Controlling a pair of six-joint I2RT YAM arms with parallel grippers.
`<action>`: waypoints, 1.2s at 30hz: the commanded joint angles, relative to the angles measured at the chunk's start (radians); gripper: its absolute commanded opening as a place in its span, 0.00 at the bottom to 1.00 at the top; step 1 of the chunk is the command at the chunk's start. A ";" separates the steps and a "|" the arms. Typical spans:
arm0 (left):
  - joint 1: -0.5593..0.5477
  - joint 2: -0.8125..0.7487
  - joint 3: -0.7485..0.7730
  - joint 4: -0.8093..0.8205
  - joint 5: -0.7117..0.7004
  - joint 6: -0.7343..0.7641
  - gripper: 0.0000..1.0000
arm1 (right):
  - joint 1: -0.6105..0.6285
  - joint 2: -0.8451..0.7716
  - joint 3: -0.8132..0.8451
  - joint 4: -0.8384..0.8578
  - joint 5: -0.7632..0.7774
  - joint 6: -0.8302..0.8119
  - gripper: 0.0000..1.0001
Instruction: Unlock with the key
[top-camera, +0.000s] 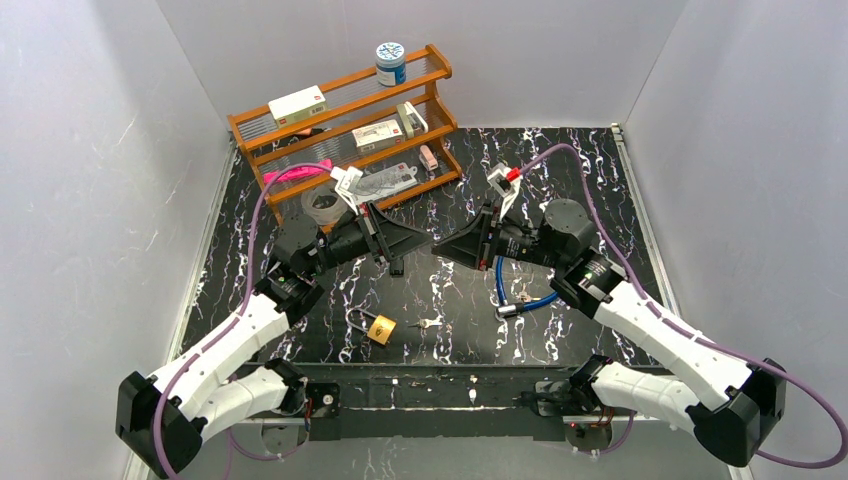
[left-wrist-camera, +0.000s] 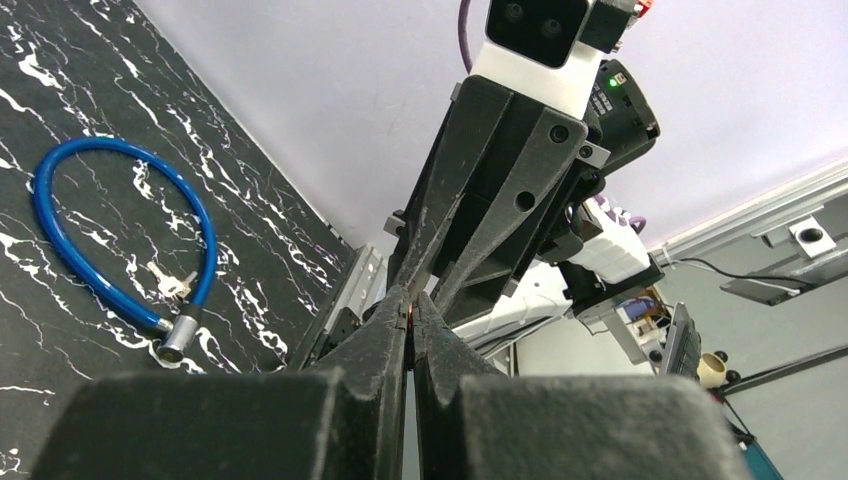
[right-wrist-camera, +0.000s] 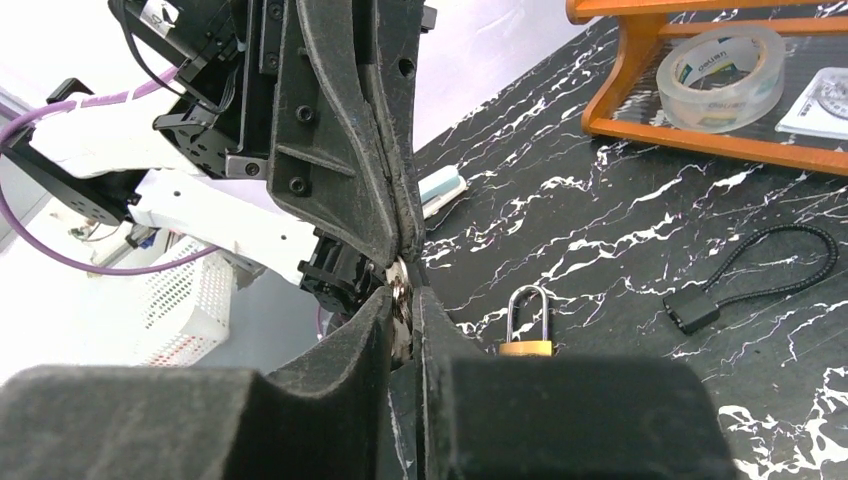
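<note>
Left gripper (left-wrist-camera: 411, 308) pinches the small silver key (right-wrist-camera: 401, 288), tip-to-tip with right gripper (top-camera: 440, 247) (handover, I judge). Right's own grip: cannot tell.

Bare table (top-camera: 590, 175) far right, left gripper (top-camera: 424, 240) and right gripper (top-camera: 438, 247) tip to tip above centre, padlock (top-camera: 380, 328), blue cable lock (top-camera: 515, 296) near, rack (top-camera: 340, 120), tape roll (top-camera: 322, 205) far left

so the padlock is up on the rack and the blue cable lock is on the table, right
Not quite. The padlock is not on the rack; it lies on the table, near the front edge by the arms' bases. The blue cable lock is on the table, as you say. The top view shows both.
</note>
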 joint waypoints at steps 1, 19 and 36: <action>-0.005 -0.027 0.048 0.039 0.093 0.027 0.00 | -0.007 -0.011 0.023 0.027 0.022 -0.051 0.21; -0.006 -0.013 0.054 0.071 0.153 0.049 0.00 | -0.007 -0.011 0.054 0.038 -0.040 -0.082 0.27; -0.009 -0.017 0.047 0.098 0.175 0.067 0.00 | -0.007 0.047 0.074 0.051 -0.114 -0.047 0.07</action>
